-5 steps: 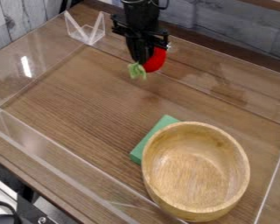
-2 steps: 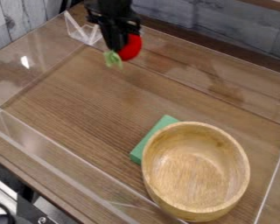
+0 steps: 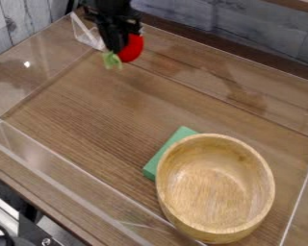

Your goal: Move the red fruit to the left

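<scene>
The tool (image 3: 118, 44) hangs at the far left of the counter (image 3: 118, 135), pointing straight down, its dark jaws clenched on the red fruit (image 3: 131, 48). The fruit sits between the fingers with its red body bulging out to the right and its light-green leafy cap (image 3: 112, 61) dangling below and a little to the left. It looks to be carried clear of the wood rather than resting on it, though the gap under the cap is too small to judge.

Risks from here, as I read them:

- Grip looks off-centre. Much of the fruit shows outside the fingers, so a jolt or a quick stop could let it twist and slip out, and a rounded toy would roll when it lands.
- The clear plastic wall (image 3: 41, 58) around the counter runs close on the left and far sides, near the tool. Carrying further left could bump the tool or the fruit into it; the wall is hard to see.
- A bent piece of clear plastic (image 3: 86, 29) stands just beside the tool, on the far side. Contact there could knock it or snag the fingers.
- Opening too high would drop the fruit and let it bounce away from the left side.

The wooden bowl (image 3: 218, 187) and the green block (image 3: 166, 156) under its left edge sit near right, well apart from the tool, so I see no trouble from them.
</scene>
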`<act>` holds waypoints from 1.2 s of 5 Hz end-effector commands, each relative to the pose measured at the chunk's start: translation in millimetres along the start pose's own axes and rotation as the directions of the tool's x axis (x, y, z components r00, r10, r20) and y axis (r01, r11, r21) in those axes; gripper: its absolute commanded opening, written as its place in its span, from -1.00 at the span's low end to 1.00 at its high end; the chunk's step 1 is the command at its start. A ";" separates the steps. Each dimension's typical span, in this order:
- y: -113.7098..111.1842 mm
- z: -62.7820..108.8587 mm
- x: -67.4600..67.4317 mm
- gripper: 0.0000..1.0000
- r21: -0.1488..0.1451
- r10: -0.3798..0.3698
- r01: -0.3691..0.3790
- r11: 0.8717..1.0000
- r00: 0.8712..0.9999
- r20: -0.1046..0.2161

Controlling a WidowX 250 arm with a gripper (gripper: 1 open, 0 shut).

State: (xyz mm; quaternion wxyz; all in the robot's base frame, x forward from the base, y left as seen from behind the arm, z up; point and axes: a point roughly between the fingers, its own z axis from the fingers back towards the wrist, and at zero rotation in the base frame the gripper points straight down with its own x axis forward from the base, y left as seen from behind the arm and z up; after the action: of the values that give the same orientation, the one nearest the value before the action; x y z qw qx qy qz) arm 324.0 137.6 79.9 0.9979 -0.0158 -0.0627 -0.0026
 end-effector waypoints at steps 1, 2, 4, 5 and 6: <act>12.6 -0.4 -0.6 -1.00 0.032 -0.028 0.027 0.999 0.999 0.032; 10.9 -3.7 -0.6 -1.00 0.027 -0.072 0.072 0.997 0.997 0.019; 5.9 -9.8 4.1 1.00 0.013 -0.097 0.097 0.995 0.995 0.005; 7.4 -13.4 6.5 -1.00 0.004 -0.073 0.073 0.997 0.997 0.000; 10.9 -14.7 -3.3 -1.00 -0.014 -0.112 0.111 0.994 0.994 -0.007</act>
State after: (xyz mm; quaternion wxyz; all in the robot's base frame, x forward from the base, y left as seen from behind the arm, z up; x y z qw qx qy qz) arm 317.9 141.9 46.9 0.9969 -0.0329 -0.0355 -0.0614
